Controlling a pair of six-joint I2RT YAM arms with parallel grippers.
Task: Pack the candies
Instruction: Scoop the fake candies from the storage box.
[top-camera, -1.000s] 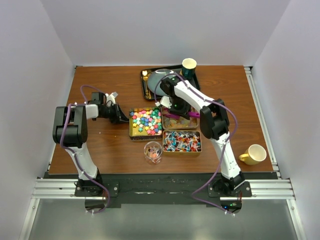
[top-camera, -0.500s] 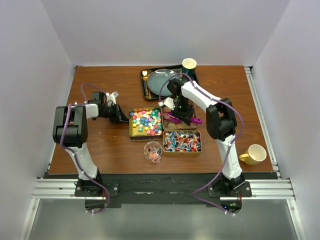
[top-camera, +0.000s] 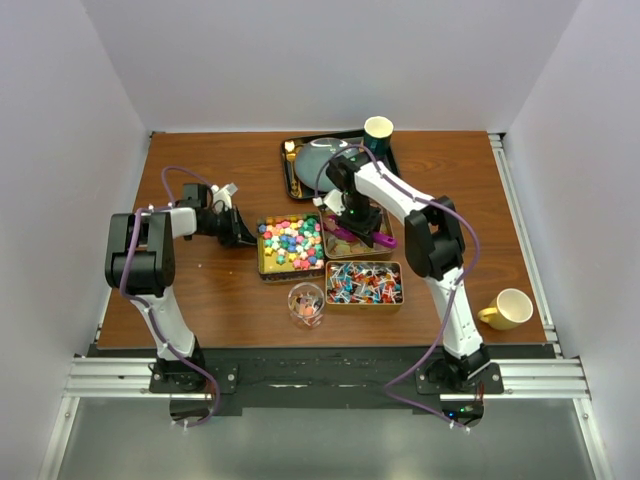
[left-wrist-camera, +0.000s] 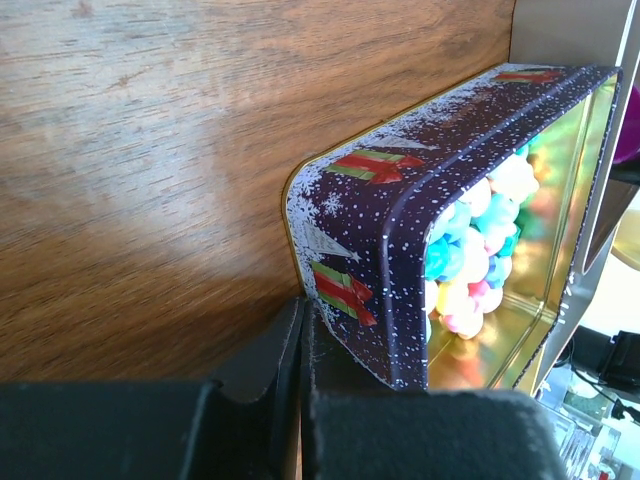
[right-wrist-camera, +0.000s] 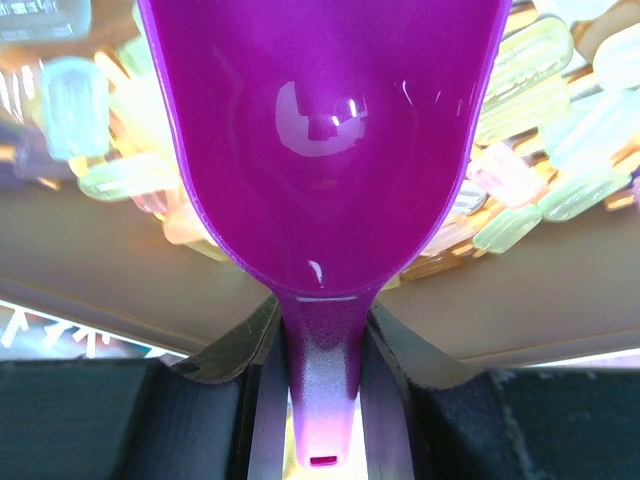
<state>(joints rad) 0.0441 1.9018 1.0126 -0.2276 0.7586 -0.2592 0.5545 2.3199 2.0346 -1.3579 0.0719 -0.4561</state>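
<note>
Bright multicoloured star-shaped candies (top-camera: 291, 243) fill a dark snow-patterned tin (left-wrist-camera: 400, 230); they also show in the left wrist view (left-wrist-camera: 470, 255). My left gripper (top-camera: 236, 229) (left-wrist-camera: 302, 320) is shut, its tips against that tin's left corner. Pale gummies (top-camera: 372, 248) (right-wrist-camera: 530, 70) lie in a second tin. My right gripper (top-camera: 352, 214) (right-wrist-camera: 322, 370) is shut on the handle of a purple scoop (top-camera: 364, 237) (right-wrist-camera: 330, 120), whose empty bowl hangs just over the gummies. Red-blue-white wrapped candies (top-camera: 364, 283) fill a third tin in front.
A clear glass cup (top-camera: 306, 303) holding a few candies stands in front of the tins. A black tray (top-camera: 293, 178) at the back carries a grey bowl (top-camera: 320, 156) and a green cup (top-camera: 378, 130). A yellow mug (top-camera: 510, 308) sits at the front right.
My right gripper has shifted the purple scoop only slightly over the gummy tin. The left arm has not moved.
</note>
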